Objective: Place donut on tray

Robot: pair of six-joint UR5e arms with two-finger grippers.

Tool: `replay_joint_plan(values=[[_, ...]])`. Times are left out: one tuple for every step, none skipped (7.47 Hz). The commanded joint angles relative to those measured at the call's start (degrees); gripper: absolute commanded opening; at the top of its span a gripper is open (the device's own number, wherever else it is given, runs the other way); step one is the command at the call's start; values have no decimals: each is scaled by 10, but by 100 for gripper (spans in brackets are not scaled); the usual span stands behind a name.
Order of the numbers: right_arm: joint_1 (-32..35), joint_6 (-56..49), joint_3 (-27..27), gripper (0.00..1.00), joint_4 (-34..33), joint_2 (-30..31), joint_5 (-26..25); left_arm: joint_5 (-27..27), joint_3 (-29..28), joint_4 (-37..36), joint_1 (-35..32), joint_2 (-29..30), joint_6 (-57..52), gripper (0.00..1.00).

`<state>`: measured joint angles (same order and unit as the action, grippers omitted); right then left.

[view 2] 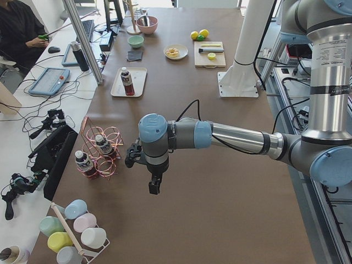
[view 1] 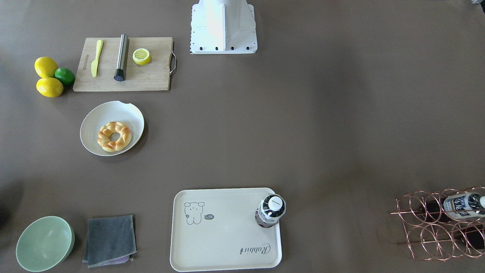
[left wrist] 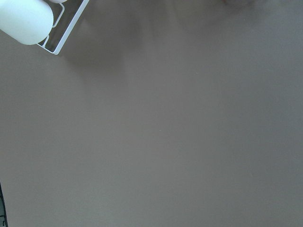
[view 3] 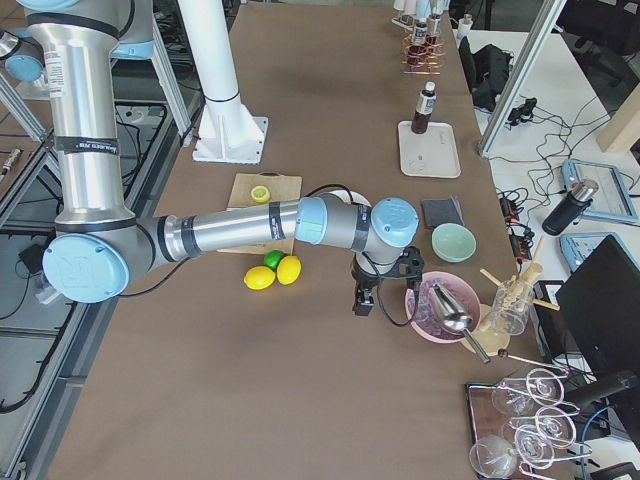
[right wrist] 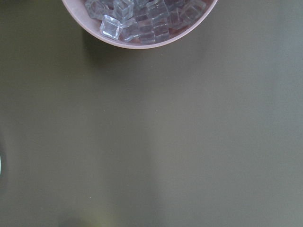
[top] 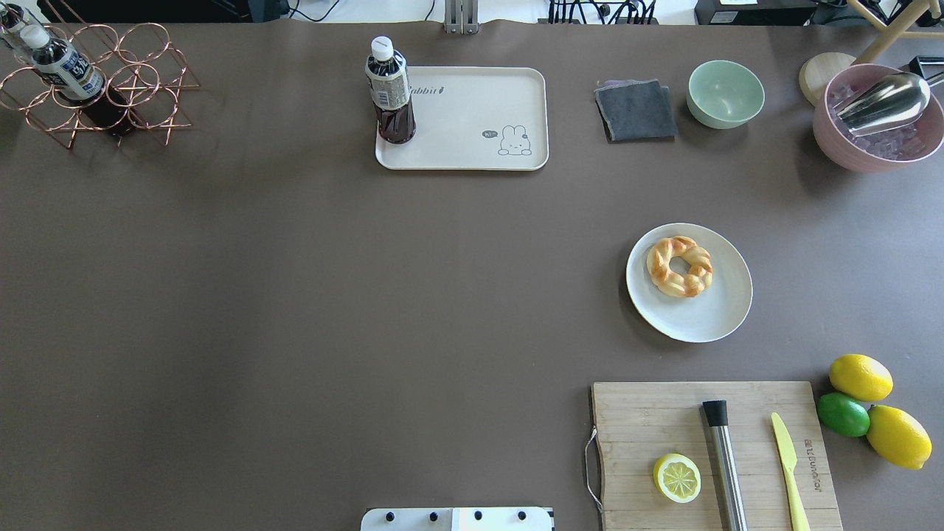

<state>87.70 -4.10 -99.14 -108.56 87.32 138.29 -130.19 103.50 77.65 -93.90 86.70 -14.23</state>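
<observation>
The left gripper (view 2: 154, 188) hangs with its fingers pointing down over bare table, near a copper wire rack (view 2: 110, 159). It shows only in the left side view, so it is impossible to tell whether its fingers are parted or closed. The right gripper (view 3: 361, 303) hangs the same way at the table's opposite end, just beside a pink bowl (view 3: 440, 312) of ice cubes (right wrist: 137, 23). Its state cannot be told either, since only the right side view shows it.

The table (top: 295, 295) is covered in a plain, matte brown sheet. White desks (view 2: 33, 115) strewn with cables stand along its far side, and a person in black (view 2: 16, 25) sits there.

The donut (top: 680, 266) lies flat in a shallow white bowl (top: 719, 310) on the robot's right half of the table, with its hole facing up. Its outline is slightly oval, and in the overhead view the longer span runs diagonally from far-left to near-right. The tray (top: 472, 125) lies at the far edge, well apart from the donut, with its long side along that edge. A dark bottle (top: 389, 92) stands upright at the tray's left end. A wooden cutting board (top: 649, 420) lies nearer the robot than the bowl.
</observation>
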Motion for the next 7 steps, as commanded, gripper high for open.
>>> replay_joint_plan(values=[[1, -2, -3, 100, 0, 0, 8, 0, 3, 0, -1, -2, 0, 98], [1, -3, -3, 100, -1, 3, 0, 0, 0, 0, -1, 1, 0, 98], [1, -5, -3, 100, 0, 5, -4, 0, 0, 0, -1, 2, 0, 98], [1, -8, -2, 100, 19, 6, -5, 0, 0, 0, -1, 1, 0, 98], [2, -9, 1, 100, 56, 17, -10, 0, 0, 0, -1, 0, 0, 98], [2, -11, 4, 100, 102, 34, -14, 1, 0, 0, -1, 0, 0, 98], [2, -9, 13, 100, 133, 44, -18, 1, 0, 0, -1, 0, 0, 98]])
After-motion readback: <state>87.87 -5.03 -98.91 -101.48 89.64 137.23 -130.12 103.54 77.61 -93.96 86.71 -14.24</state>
